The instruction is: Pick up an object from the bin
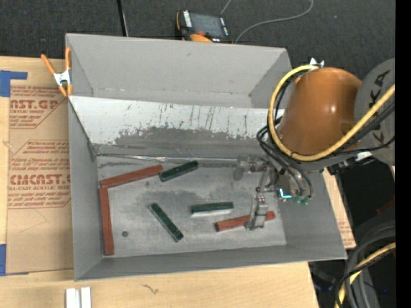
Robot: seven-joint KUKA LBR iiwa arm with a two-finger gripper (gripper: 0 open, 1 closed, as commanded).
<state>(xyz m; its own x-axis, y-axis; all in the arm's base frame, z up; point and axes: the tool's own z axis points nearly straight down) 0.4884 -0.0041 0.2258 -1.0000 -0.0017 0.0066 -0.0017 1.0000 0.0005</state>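
The gripper (259, 221) sits low on the right half of a short, flat red-brown bar (231, 224) at the lower right of the grey bin's (173, 76) floor, hiding part of the bar; its grip cannot be judged.

3 dk-green bars (178, 170), 3 red-brown bars (131, 176) in total.

Dark floor (38, 11), orange-black device (202, 25) lying on it, pale wooden tabletop (192, 289)
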